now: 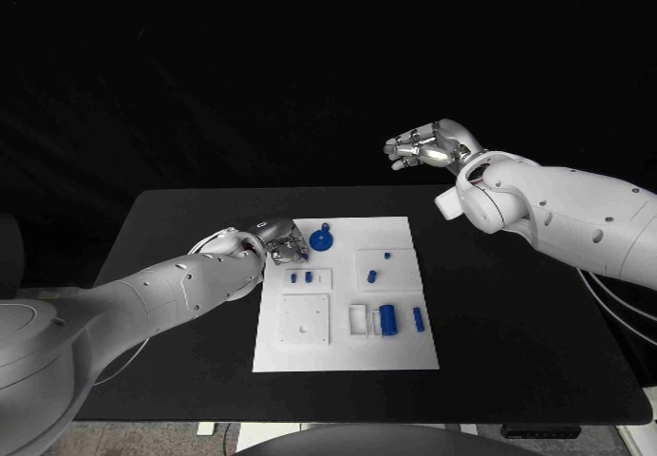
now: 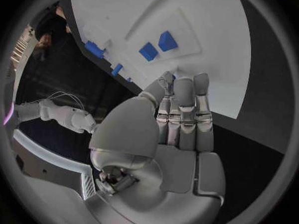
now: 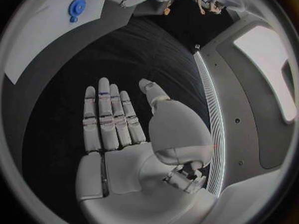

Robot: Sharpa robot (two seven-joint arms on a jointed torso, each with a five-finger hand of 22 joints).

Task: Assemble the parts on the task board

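The white task board (image 1: 397, 353) lies in the middle of the black table. A round blue part (image 1: 322, 237) sits at its far left corner, with my left hand (image 1: 281, 240) right beside it, low over the board's edge. In the left wrist view that left hand (image 2: 177, 119) has its fingers bent, pinching against the thumb, and a small blue part held at its fingertips. Small blue parts (image 2: 148, 51) lie just beyond its fingertips. My right hand (image 1: 427, 144) is raised high past the table's far edge; the same right hand (image 3: 118, 124) is flat, fingers together, holding nothing.
More blue parts lie on the board: two small ones (image 1: 299, 277) at the left, two (image 1: 371, 276) further right, a cylinder (image 1: 389, 318) and a thin peg (image 1: 418, 319) near the front. A white square plate (image 1: 306, 318) sits at the front left. Black table (image 1: 534, 332) surrounds the board.
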